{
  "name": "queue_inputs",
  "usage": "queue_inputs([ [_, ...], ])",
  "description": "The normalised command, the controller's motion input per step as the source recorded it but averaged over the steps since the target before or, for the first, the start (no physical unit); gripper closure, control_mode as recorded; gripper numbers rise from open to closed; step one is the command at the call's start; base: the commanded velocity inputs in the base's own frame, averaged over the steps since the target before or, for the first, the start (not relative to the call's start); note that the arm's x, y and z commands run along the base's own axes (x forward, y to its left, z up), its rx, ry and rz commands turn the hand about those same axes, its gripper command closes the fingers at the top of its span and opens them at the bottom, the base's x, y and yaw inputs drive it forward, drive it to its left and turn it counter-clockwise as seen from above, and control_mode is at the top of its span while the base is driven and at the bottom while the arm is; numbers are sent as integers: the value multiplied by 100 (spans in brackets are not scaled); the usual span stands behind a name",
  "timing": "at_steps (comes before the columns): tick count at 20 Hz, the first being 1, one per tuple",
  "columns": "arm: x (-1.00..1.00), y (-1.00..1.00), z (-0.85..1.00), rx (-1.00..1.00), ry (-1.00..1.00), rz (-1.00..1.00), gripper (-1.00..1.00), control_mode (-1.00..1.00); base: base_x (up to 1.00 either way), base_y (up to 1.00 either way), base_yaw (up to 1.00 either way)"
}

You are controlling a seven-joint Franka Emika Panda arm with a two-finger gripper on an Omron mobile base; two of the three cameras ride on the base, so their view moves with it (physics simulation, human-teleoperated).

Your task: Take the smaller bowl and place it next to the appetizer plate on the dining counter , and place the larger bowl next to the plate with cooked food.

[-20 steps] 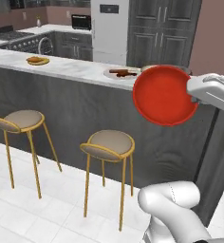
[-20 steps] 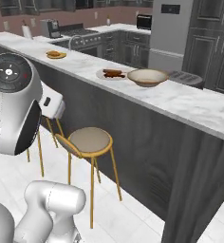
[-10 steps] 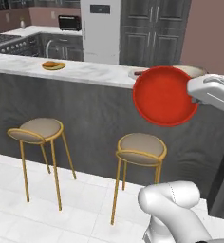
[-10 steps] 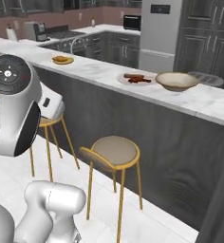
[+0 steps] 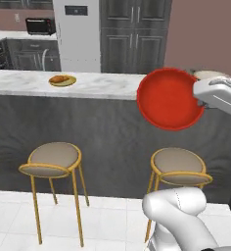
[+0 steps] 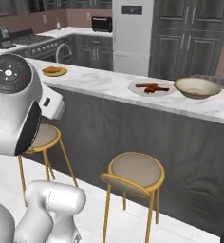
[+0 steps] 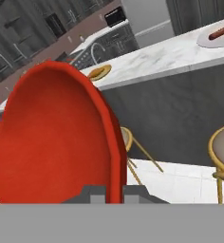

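The smaller bowl (image 5: 169,99), glossy red, hangs tipped on edge in front of the dining counter (image 5: 103,86), about level with its marble top. My gripper (image 5: 201,100) is shut on its right rim. In the hand view the red bowl (image 7: 57,142) fills the left side, its rim pinched in the gripper (image 7: 111,194). The appetizer plate (image 5: 62,80) lies on the counter to the left, also seen from the right base (image 6: 54,71) and the hand (image 7: 98,72). The plate with cooked food (image 6: 151,87) sits beside the larger bowl (image 6: 197,87).
Two gold-legged stools (image 5: 55,159) (image 5: 180,166) stand against the counter's dark front, the right one under the held bowl. A white fridge (image 5: 78,34) and dark cabinets line the back wall. My own arm (image 6: 12,109) blocks the left of the right base view.
The base has driven left along the counter, so the stools and counter items slid right in both base views. The red bowl stays held in the same pose in the gripper.
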Motion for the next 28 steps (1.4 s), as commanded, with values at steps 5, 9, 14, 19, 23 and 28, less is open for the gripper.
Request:
queue_inputs([
  [5,0,0,0,0,0,0,100,100,79,100,-39],
  [9,0,0,0,0,0,0,100,100,87,100,-38],
  [14,0,0,0,0,0,0,100,100,84,93,-34],
  [19,0,0,0,0,0,0,100,100,84,52,-14],
  [23,0,0,0,0,0,0,100,100,70,28,-4],
  [28,0,0,0,0,0,0,100,100,62,24,0],
])
